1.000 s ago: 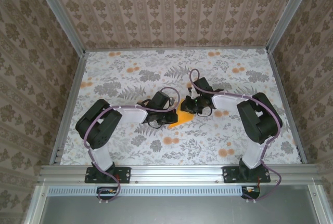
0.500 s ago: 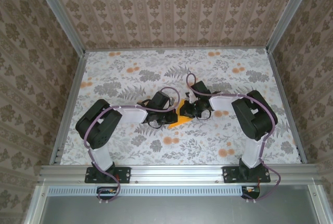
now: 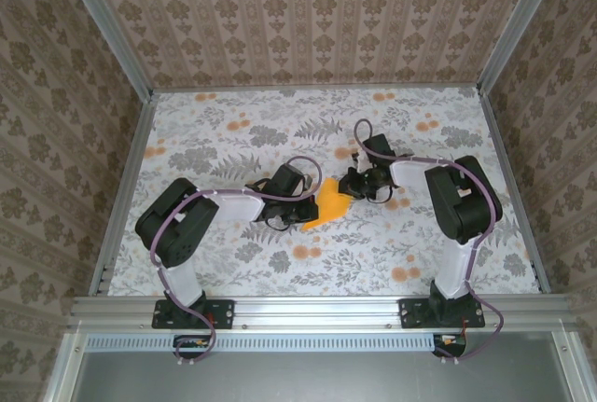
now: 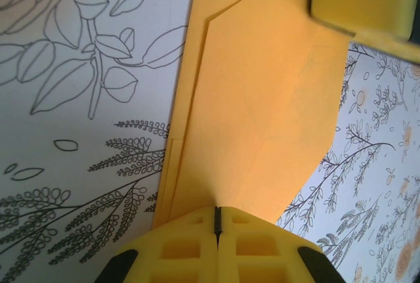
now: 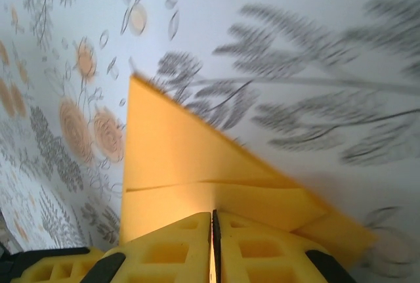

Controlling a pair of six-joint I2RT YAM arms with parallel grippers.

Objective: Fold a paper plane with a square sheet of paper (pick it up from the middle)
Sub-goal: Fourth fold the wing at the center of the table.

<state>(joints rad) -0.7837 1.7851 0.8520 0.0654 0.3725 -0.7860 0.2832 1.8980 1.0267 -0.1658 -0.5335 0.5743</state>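
Floral-printed counter [image 3: 233,131] fills the cell between patterned walls. At the centre of the top view the orange-yellow sheet of paper [image 3: 331,206], already partly folded with creased layers, lies between the two arms. The left gripper [image 3: 306,212] has its fingers pressed together on the paper's lower-left edge. The right gripper [image 3: 355,187], fingers slightly open, seems to be at the upper-right corner, though blur in its wrist view leaves this uncertain.
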